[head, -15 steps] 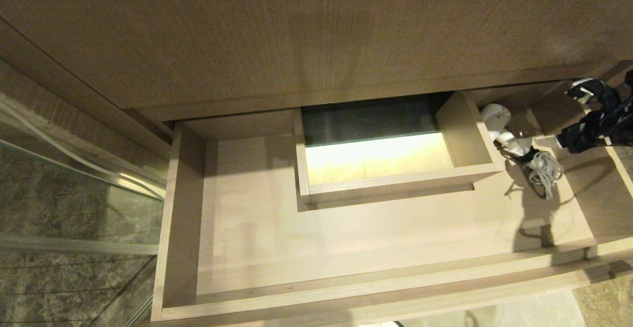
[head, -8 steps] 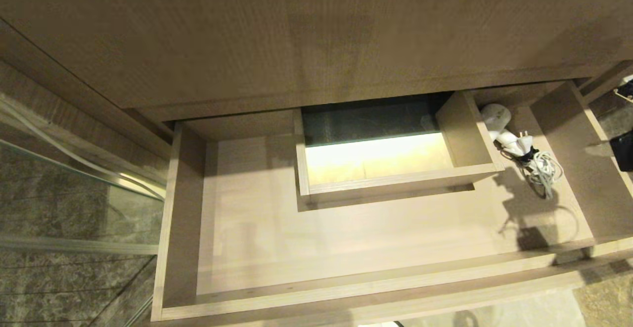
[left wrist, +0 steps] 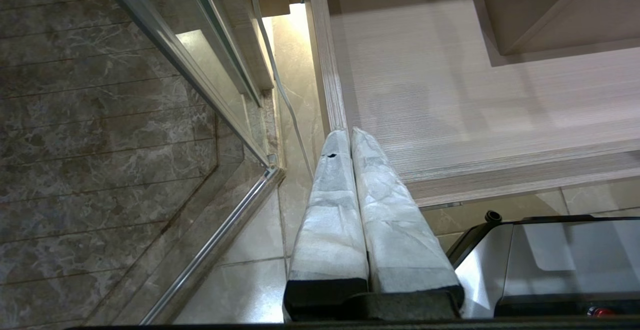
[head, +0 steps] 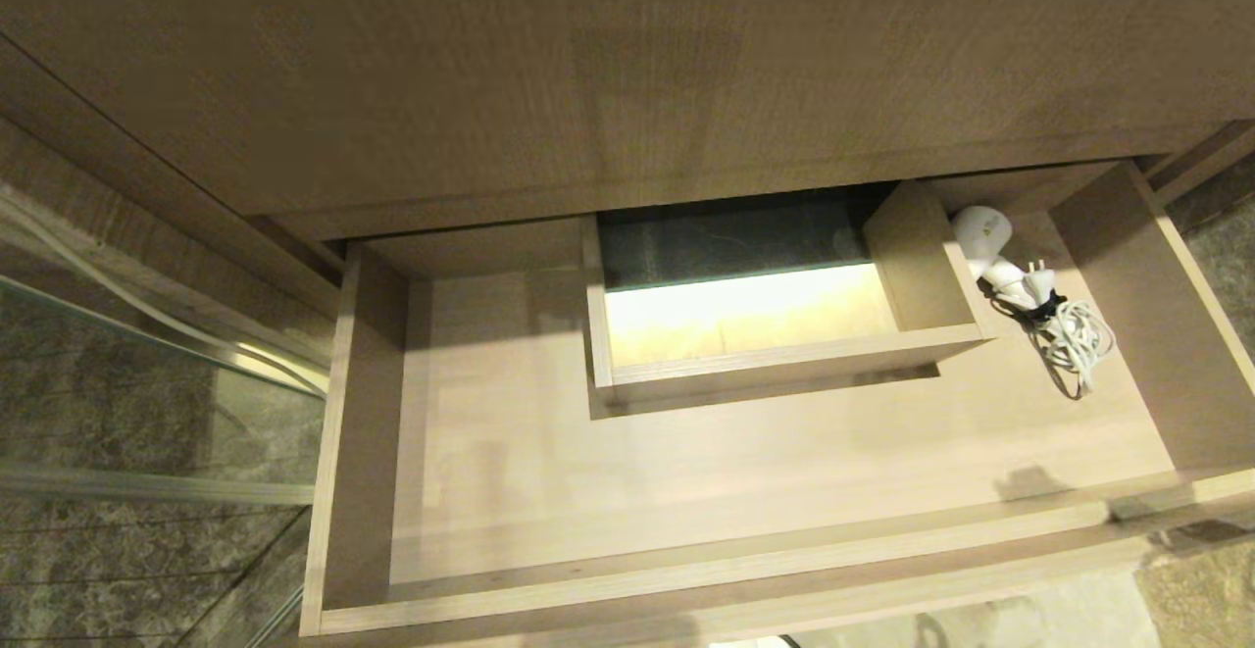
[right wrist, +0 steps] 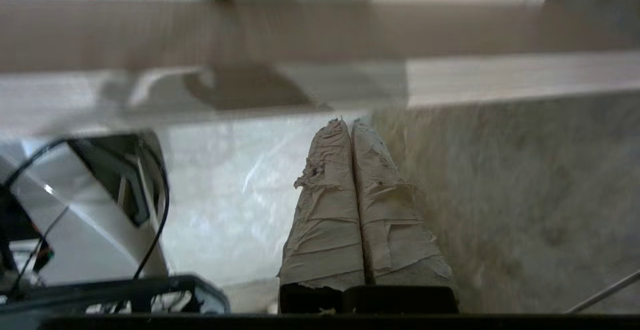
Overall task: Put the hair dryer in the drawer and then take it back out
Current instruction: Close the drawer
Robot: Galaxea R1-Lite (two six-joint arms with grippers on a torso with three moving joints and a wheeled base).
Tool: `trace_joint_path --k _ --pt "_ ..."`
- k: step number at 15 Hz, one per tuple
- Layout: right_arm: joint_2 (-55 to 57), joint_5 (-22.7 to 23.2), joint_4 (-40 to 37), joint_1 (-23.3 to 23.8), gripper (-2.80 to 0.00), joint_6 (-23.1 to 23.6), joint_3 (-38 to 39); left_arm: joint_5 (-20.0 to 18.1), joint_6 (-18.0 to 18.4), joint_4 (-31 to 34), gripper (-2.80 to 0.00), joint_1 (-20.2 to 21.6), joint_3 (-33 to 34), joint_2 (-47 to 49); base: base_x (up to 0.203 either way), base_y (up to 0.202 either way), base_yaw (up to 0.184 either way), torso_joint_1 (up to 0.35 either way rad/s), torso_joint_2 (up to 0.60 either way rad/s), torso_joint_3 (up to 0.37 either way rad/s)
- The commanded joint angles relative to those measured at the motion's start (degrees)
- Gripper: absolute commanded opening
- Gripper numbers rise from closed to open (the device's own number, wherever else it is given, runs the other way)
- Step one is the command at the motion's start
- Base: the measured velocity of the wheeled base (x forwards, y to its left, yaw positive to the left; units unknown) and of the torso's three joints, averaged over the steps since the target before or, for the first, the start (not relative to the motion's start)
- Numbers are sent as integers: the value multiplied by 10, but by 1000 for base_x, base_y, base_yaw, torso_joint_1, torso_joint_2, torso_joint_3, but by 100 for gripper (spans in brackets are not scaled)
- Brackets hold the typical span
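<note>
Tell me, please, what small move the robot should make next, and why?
Probably bring the right gripper back over the drawer, opening it above the hair dryer. The dryer lies in the drawer's far right corner beside its cord, and both grippers are shut, empty and outside the drawer, so taking it out remains.

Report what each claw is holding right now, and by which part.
Nothing is held. The left claw and right claw are both shut on nothing, outside the drawer. The hair dryer lies loose in its back right corner.
</note>
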State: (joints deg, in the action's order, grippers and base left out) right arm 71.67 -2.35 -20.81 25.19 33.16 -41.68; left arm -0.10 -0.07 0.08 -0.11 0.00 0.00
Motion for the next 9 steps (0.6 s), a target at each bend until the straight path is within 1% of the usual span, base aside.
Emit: trace_joint_path --k 1,9 --pt "11 -1 -2 1 -280 2 14 0 0 0 -280 0 0 0 0 0 0 0 0 0" --pt "57 -7 0 5 -280 12 20 0 0 0 -280 0 0 0 0 0 0 0 0 0"
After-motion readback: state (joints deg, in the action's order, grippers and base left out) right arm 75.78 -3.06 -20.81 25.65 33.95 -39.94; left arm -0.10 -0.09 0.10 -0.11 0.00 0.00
